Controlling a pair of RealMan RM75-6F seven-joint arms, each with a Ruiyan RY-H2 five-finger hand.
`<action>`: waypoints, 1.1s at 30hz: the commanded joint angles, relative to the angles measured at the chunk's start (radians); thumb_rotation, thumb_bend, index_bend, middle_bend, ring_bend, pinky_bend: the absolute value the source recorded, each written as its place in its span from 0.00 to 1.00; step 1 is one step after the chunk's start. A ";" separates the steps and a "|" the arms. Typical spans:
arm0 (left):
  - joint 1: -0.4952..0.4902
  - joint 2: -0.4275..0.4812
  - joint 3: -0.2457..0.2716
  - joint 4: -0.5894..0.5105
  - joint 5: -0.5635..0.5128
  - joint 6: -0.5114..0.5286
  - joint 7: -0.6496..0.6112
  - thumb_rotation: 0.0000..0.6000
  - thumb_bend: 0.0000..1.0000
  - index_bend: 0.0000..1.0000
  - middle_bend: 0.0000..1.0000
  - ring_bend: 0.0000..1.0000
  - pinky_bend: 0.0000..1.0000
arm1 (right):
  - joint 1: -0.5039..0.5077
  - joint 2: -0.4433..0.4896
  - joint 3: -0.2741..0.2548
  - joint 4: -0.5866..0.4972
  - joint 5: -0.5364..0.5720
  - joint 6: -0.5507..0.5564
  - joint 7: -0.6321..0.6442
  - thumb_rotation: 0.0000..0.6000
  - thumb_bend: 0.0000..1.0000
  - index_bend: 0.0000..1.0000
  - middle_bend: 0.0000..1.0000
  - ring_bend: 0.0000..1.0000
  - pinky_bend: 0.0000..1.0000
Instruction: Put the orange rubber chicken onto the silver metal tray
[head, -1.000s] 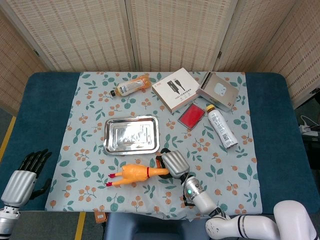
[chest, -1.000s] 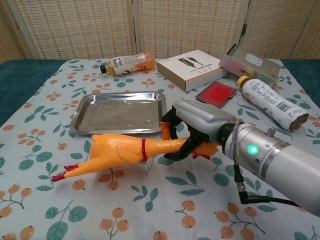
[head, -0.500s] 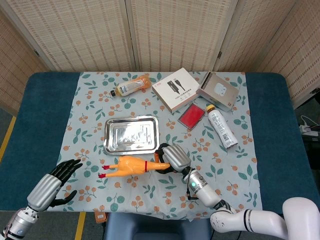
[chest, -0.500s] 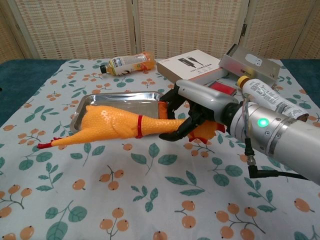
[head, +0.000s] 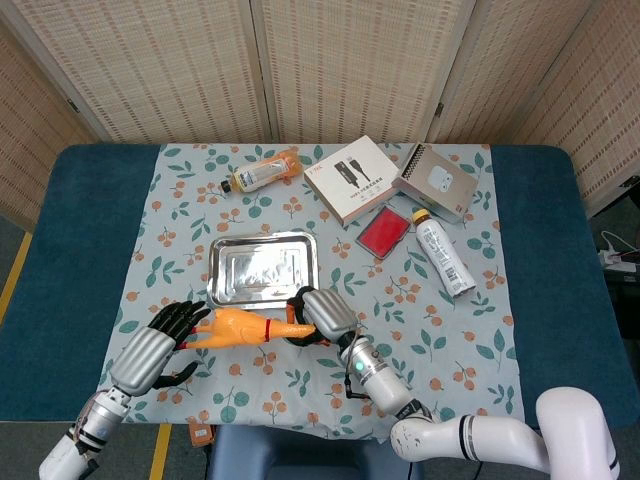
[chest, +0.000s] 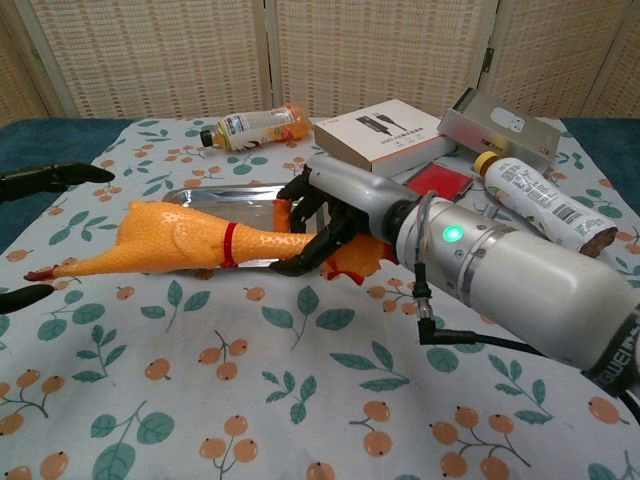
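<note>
The orange rubber chicken (head: 240, 326) hangs lengthwise just in front of the silver metal tray (head: 262, 268), clear of the cloth. My right hand (head: 318, 315) grips it at the neck end; in the chest view the chicken (chest: 170, 240) stretches left from that hand (chest: 325, 215), partly hiding the tray (chest: 230, 205). My left hand (head: 160, 345) is at the chicken's red feet with its fingers spread. The chest view shows the left hand's dark fingertips (chest: 50, 178) above and below the feet, not closed on them.
Behind the tray lie an orange juice bottle (head: 262, 170), a white box (head: 350, 178) and a silver box (head: 437, 182). A red pad (head: 384, 232) and a white bottle (head: 443, 252) lie to the right. The floral cloth covers the table's middle.
My right hand has lifted the chicken off the cloth and carried it left, toward the tray's front. My left hand has come in from the table's left edge to the chicken's feet.
</note>
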 joint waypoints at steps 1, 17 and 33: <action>-0.035 -0.037 -0.038 -0.047 -0.076 -0.060 0.087 1.00 0.34 0.00 0.00 0.00 0.08 | 0.035 -0.035 0.024 -0.002 0.056 0.007 -0.058 1.00 0.20 0.95 0.71 0.81 1.00; -0.095 -0.111 -0.073 -0.067 -0.246 -0.136 0.232 1.00 0.33 0.00 0.00 0.00 0.08 | 0.097 -0.080 0.053 -0.063 0.149 0.085 -0.187 1.00 0.20 0.96 0.71 0.81 1.00; -0.127 -0.145 -0.105 0.025 -0.316 -0.135 0.178 1.00 0.34 0.00 0.00 0.00 0.10 | 0.111 -0.029 0.011 -0.133 0.167 0.101 -0.248 1.00 0.20 0.96 0.71 0.81 1.00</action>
